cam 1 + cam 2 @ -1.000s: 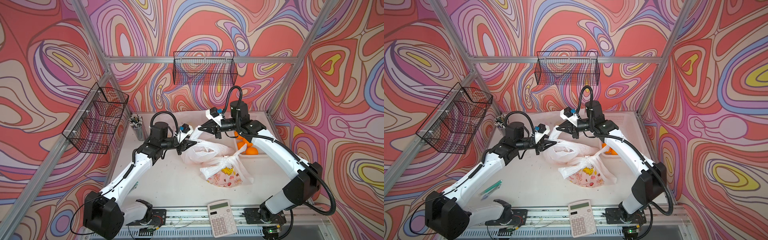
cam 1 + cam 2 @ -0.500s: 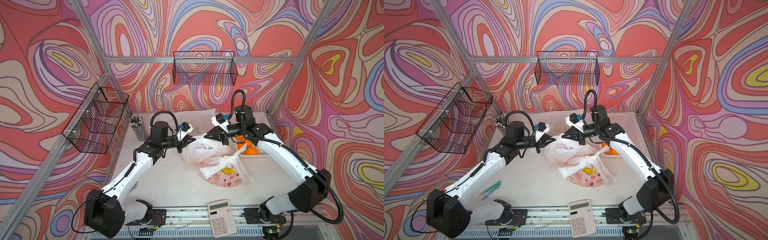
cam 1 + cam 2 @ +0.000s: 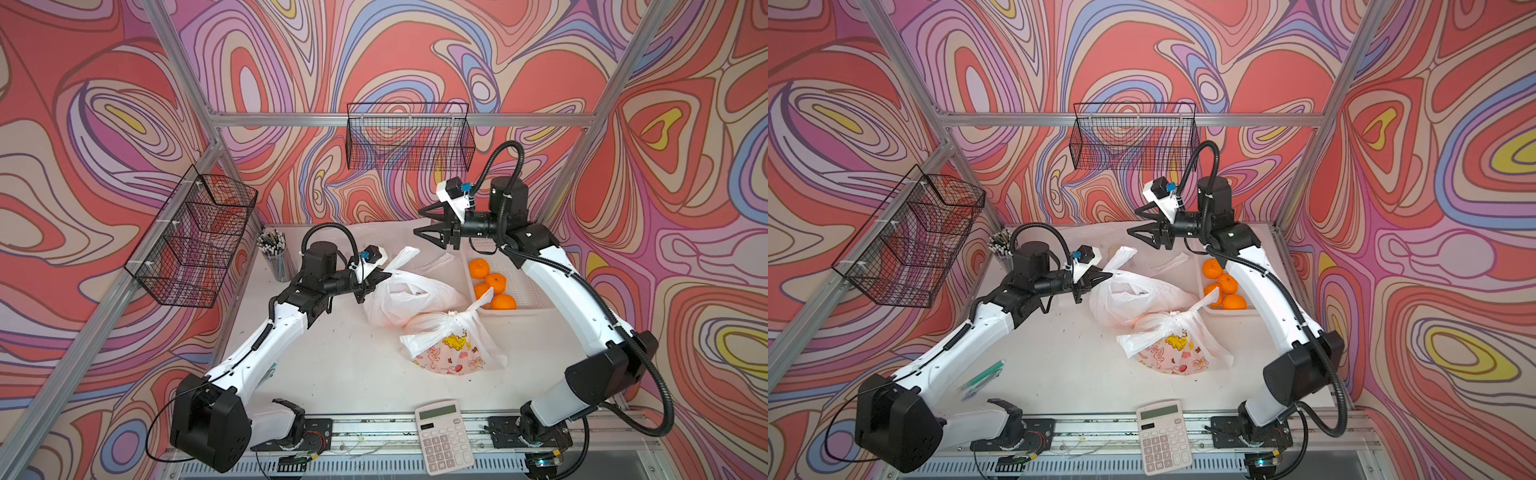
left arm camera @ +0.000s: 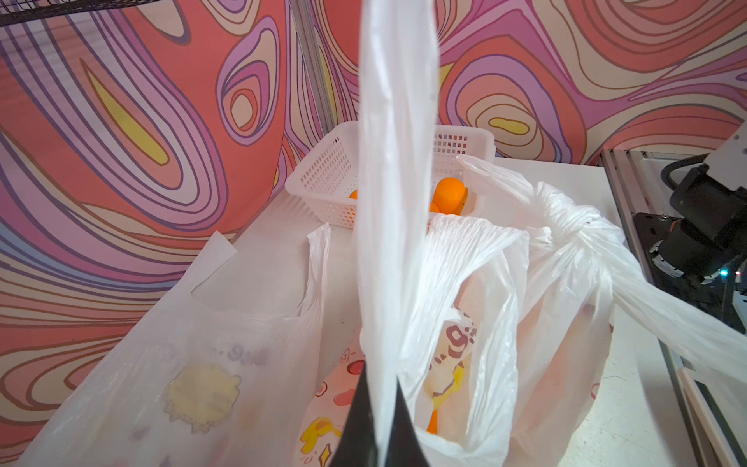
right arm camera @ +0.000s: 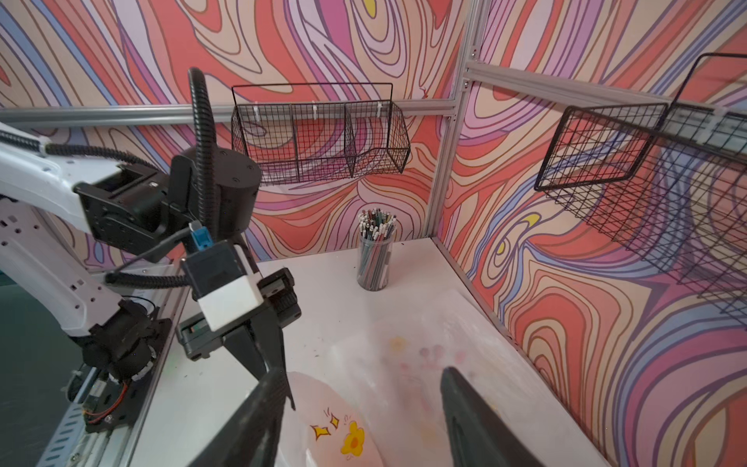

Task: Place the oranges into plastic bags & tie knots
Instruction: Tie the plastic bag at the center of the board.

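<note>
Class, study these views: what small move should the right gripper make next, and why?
Probably lower the right gripper, open and empty, onto the unknotted bag's free handle and close. The left gripper is shut on the other handle, an orange shows inside, and the knotted bag beside it is finished.

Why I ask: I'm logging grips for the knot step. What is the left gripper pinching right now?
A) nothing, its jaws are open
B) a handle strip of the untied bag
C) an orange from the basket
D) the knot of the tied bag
B: in the left wrist view the left gripper is shut on the white handle strip of the untied bag; the knot on the tied bag lies apart from it.
</note>
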Tool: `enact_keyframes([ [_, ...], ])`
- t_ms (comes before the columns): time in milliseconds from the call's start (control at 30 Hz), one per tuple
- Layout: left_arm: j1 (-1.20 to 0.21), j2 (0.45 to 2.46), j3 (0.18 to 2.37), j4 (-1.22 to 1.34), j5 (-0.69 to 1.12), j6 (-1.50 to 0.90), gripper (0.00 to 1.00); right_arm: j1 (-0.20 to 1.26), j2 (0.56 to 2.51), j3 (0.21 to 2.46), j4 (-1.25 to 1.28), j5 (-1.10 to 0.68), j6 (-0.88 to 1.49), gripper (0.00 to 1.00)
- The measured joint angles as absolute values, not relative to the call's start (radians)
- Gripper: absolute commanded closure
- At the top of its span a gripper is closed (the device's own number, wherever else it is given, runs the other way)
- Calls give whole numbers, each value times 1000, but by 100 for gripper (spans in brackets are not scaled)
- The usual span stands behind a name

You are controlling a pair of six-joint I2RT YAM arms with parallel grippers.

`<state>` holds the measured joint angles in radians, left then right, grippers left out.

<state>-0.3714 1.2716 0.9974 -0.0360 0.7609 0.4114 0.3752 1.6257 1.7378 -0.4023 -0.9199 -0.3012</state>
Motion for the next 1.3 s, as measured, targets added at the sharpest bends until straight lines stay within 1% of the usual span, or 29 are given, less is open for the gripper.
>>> enact_keyframes([
  [67, -371, 1272, 998, -36, 760, 424, 100, 400, 1669, 1757, -443, -913, -325, 16],
  [167, -371, 1273, 998, -34, 758, 437, 100, 440, 1719, 1779, -536, -921, -390, 11],
  [333, -371, 1281, 1002, -33, 749, 448, 100, 488, 1728, 1776, -687, -943, -506, 10],
  [400, -371, 1283, 1002, -33, 745, 452, 100, 500, 1715, 1750, -712, -942, -532, 12],
  [567, -371, 1283, 1002, -32, 743, 453, 100, 507, 1704, 1673, -740, -901, -553, 22],
  [800, -372, 1283, 1002, -26, 743, 452, 100, 516, 1718, 1661, -747, -849, -556, 32],
  [967, -372, 1283, 1002, -25, 743, 451, 100, 526, 1742, 1658, -729, -813, -548, 36],
  [1133, -372, 1282, 1002, -22, 742, 440, 100, 532, 1750, 1649, -704, -770, -541, 43],
  [1267, -373, 1274, 1002, -18, 723, 424, 100, 533, 1766, 1647, -693, -731, -539, 46],
  [1300, -373, 1270, 1002, -18, 717, 418, 100, 533, 1768, 1643, -690, -722, -540, 48],
])
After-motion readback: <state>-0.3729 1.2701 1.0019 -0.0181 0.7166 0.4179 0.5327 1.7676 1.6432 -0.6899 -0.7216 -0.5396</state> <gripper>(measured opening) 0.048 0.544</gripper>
